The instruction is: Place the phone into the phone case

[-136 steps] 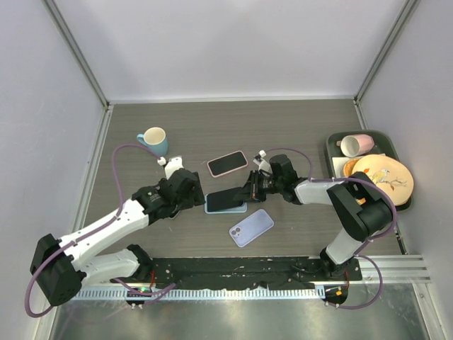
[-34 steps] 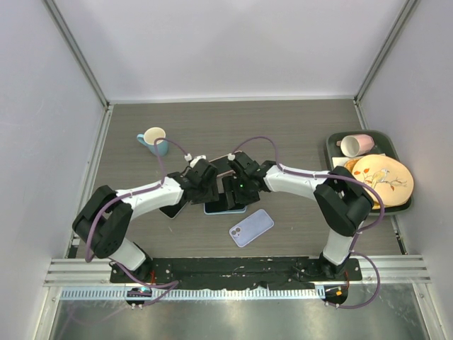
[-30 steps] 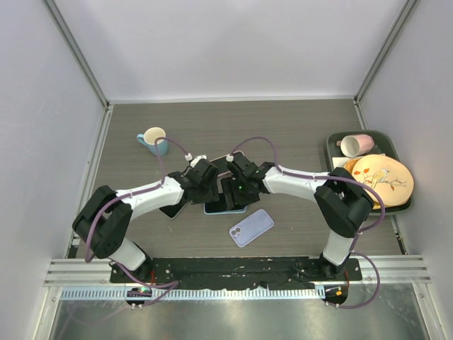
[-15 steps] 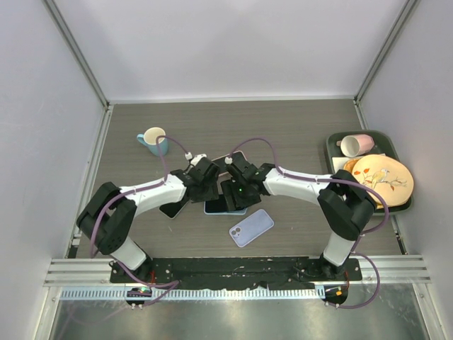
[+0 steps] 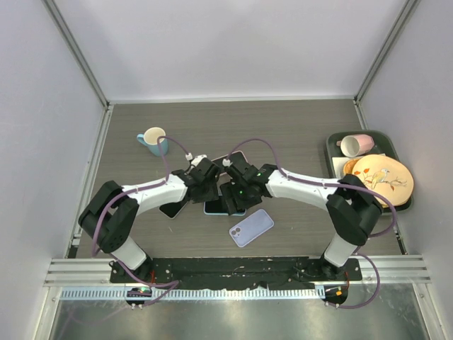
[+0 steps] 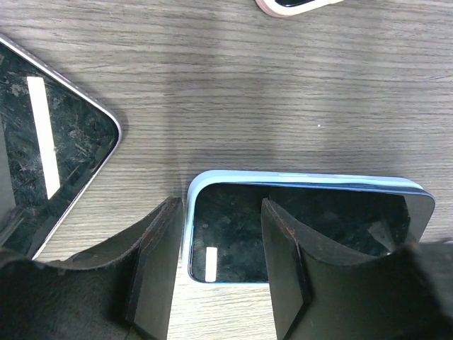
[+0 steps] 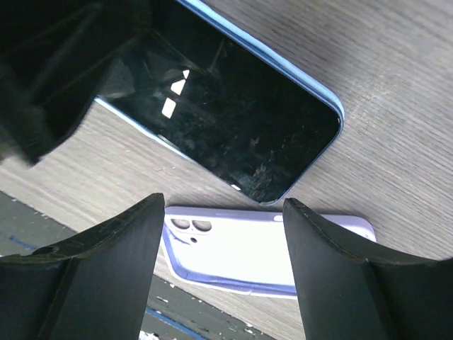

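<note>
Table [image 5: 297, 127]: both arms meet at its centre. Tray [image 5: 330, 152] sits at 3 o'clock with a plate [image 5: 386, 177] and pink cup [image 5: 356, 144]. Teal mug [image 5: 153, 139] is at 10 o'clock. None of that is in play.

Change: a few seconds back the left arm was parked out at 8 o'clock and the right gripper had the phone propped at an angle on the blue case. Now both heads sit over it and the phone [image 6: 318, 219] lies flat inside the blue case [image 6: 304, 176], face up. So insertion looks mostly done and this is the seating step.

Other phones, from the blue case:
- lavender case [image 5: 251, 227] at 5 o'clock, just beside, open side up
- bare dark phone [image 6: 49, 142] at 9 o'clock, near, apart
- pink-cased phone [image 6: 283, 8] at 12 o'clock, apart

Left gripper [image 6: 223, 209]: fingers apart and narrowing a little over the last second. They straddle the case's 9 o'clock short end, one finger just outside the rim and the other over the screen. Not clamped on anything.

Right gripper [image 7: 223, 205]: fingers wide apart, opening, holding nothing, hanging over the 5 o'clock corner of the phone.

The blue lip shows along the far long edge and at the left corner. The 3 o'clock end is under the right gripper's shadow, so I can't confirm that corner has snapped in. I'd press there before calling it seated.
</note>
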{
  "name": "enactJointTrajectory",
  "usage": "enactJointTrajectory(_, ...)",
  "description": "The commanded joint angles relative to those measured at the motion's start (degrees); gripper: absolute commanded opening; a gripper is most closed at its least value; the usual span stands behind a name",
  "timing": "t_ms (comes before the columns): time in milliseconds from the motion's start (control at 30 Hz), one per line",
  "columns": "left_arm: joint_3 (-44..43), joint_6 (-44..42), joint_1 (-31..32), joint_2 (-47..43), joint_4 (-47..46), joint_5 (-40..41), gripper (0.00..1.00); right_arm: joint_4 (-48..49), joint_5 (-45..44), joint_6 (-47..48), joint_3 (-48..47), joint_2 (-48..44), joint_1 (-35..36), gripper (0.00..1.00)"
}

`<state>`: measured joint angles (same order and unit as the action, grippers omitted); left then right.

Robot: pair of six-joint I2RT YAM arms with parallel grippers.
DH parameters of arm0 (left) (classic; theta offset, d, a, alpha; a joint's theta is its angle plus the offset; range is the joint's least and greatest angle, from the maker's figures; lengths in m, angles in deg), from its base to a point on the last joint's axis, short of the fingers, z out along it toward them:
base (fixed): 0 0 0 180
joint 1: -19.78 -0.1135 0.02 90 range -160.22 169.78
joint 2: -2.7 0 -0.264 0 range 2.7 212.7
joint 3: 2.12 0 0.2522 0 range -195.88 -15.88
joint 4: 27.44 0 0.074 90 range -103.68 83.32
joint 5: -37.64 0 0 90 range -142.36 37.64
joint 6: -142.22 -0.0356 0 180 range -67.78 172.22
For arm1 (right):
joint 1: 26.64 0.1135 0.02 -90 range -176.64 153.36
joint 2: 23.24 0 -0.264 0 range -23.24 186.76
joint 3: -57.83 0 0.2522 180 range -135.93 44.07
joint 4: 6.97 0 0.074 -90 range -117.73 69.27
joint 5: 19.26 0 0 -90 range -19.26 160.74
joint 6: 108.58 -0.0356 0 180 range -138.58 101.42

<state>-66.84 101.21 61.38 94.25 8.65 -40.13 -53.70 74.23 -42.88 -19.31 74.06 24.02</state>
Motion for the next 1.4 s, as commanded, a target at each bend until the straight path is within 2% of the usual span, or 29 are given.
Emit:
enactJointTrajectory(0, 1.83, -1.71, 0.23, -0.05, 6.32, 2.27, 0.52, 3.43, -0.59, -1.37, -0.27, -8.16, -1.25, 0.73)
enactJointTrajectory(133, 2.18, -2.49, 0.23, -2.86, 5.10, 1.84, 0.54, 7.47, 2.30, -2.95, 3.86, -14.75, -5.28, 0.74)
enactJointTrajectory(300, 1.57, -3.46, 0.58, -6.72, 4.13, -1.68, 0.57, 15.03, 15.29, -3.74, 12.04, -18.02, -14.43, 0.73)
enactJointTrajectory(400, 1.04, -3.46, 1.20, -8.92, 4.57, -1.16, 0.57, 16.36, 19.61, -2.34, 14.15, -16.70, -17.69, 0.72)
enactJointTrajectory(567, -0.28, -3.73, 2.60, -9.81, 5.18, -1.59, 0.56, 20.83, 24.28, -3.04, 16.79, -12.93, -18.40, 0.70)
enactJointTrajectory(667, -1.59, -3.91, 3.66, -8.58, 5.27, -1.86, 0.54, 24.17, 26.39, -4.27, 17.49, -9.85, -18.40, 0.60)
enactJointTrajectory(733, -2.82, -3.64, 4.27, -7.10, 4.75, -2.64, 0.52, 25.50, 27.53, -4.62, 17.93, -7.74, -18.48, 0.58)
enactJointTrajectory(867, -5.55, -3.73, 5.41, -2.88, 4.39, -3.97, 0.45, 25.86, 26.84, -4.80, 17.93, -4.75, -18.48, 0.50)
enactJointTrajectory(1000, -8.36, -3.73, 7.43, 1.35, 4.65, -5.02, 0.38, 24.62, 24.73, -4.36, 17.85, -2.38, -18.40, 0.48)
enactJointTrajectory(1233, -10.30, -2.59, 8.84, 7.94, 5.45, -6.51, 0.32, 22.16, 21.22, -2.69, 17.41, 0.26, -18.13, 0.41)
enactJointTrajectory(1367, -10.65, -1.88, 9.02, 10.14, 5.97, -6.95, 0.29, 17.95, 15.25, -1.55, 16.62, 1.67, -17.87, 0.36)
